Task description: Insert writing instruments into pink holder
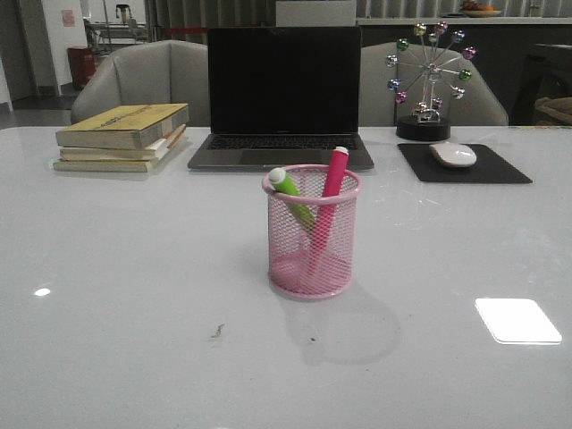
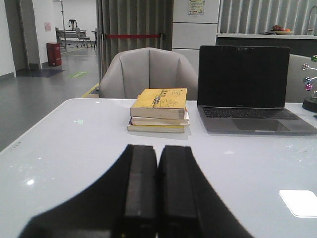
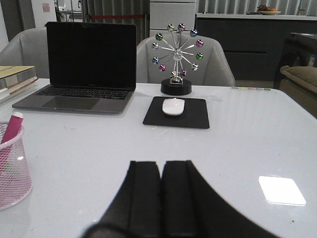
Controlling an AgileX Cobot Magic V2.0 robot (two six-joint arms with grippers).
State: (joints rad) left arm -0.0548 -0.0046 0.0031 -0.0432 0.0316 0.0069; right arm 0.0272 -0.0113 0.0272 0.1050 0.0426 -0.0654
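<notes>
The pink wire-mesh holder (image 1: 310,255) stands upright at the middle of the white table. Inside it lean the lime green pen (image 1: 291,192) and the magenta pen (image 1: 329,201), their whitish tips above the rim. The right wrist view catches the holder (image 3: 12,171) and the magenta pen (image 3: 10,131) at its edge. My left gripper (image 2: 158,148) is shut and holds nothing, well above bare table, pointing toward the books. My right gripper (image 3: 161,164) is also shut and holds nothing, to the right of the holder. Neither gripper shows in the front view.
A stack of yellow books (image 1: 125,136) lies at the back left, an open dark laptop (image 1: 282,98) behind the holder. A white mouse (image 1: 453,155) on a black pad (image 1: 462,164) and a ball-wheel ornament (image 1: 427,85) sit at the back right. Grey chairs stand behind the table.
</notes>
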